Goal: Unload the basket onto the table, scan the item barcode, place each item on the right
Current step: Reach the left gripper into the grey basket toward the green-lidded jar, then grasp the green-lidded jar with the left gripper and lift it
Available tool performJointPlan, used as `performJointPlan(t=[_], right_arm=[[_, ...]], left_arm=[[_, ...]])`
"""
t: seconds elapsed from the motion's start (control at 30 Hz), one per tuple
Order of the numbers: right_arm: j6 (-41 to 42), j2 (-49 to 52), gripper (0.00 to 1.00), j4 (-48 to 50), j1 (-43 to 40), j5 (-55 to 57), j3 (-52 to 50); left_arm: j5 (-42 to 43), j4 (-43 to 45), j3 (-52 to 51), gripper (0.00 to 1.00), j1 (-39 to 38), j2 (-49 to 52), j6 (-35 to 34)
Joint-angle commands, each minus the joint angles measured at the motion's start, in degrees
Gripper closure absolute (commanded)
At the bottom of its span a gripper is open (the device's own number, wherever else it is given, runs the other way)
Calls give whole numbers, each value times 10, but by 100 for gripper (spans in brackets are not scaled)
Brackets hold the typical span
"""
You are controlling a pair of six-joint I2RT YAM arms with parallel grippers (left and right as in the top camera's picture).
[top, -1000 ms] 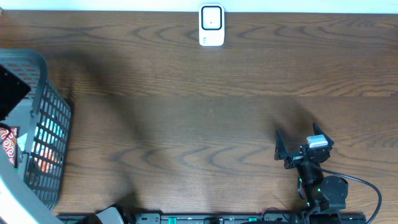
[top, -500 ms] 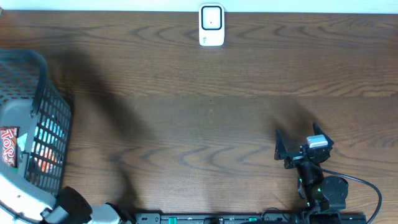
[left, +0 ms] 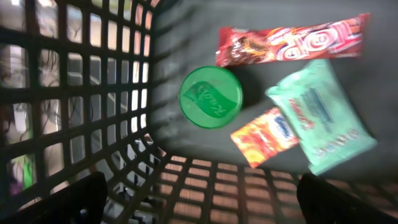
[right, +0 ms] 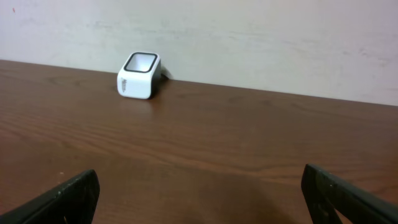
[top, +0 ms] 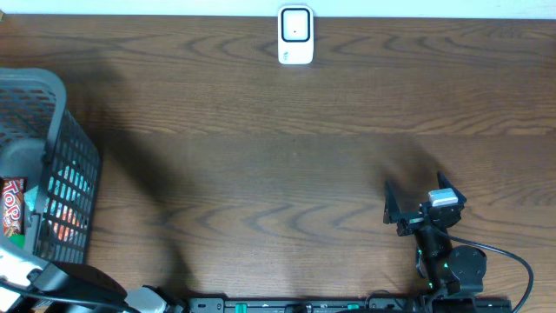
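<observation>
The white barcode scanner (top: 295, 35) stands at the table's far edge, and it also appears as the scanner (right: 139, 76) in the right wrist view. Inside the grey basket (left: 93, 93) lie a red candy bar (left: 292, 43), a green-lidded tub (left: 211, 97), an orange packet (left: 264, 134) and a mint-green pack (left: 320, 115). My left gripper (left: 208, 198) hangs open above the basket's near wall, holding nothing. My right gripper (top: 417, 198) rests open near the table's front right, empty, facing the scanner.
The basket (top: 74, 183) sits at the table's left edge, with the candy bar (top: 10, 207) showing inside. My left arm (top: 61, 285) crosses the bottom left corner. Dark wooden table (top: 278, 174) lies between the basket, the scanner and the right arm.
My left arm has slid across the basket toward the bottom left corner of the overhead view. The right arm has not moved.
</observation>
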Motion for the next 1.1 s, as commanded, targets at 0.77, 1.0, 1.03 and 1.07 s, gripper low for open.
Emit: performJointPlan(t=[0.77,1.0,1.03,1.07], right_arm=[[-5,0,1,-2,5,3,-1],[-5,0,1,-2,5,3,-1],[-5,0,1,-2,5,3,-1],[-5,0,1,-2,5,3,-1]], left_arm=[[4,247,-256,2,56,-19,-17],[38,280,-274,2,64,-9,-6],[38,282,-274,2,64,-5,-6],[38,285,-274,2,64,1,-4]])
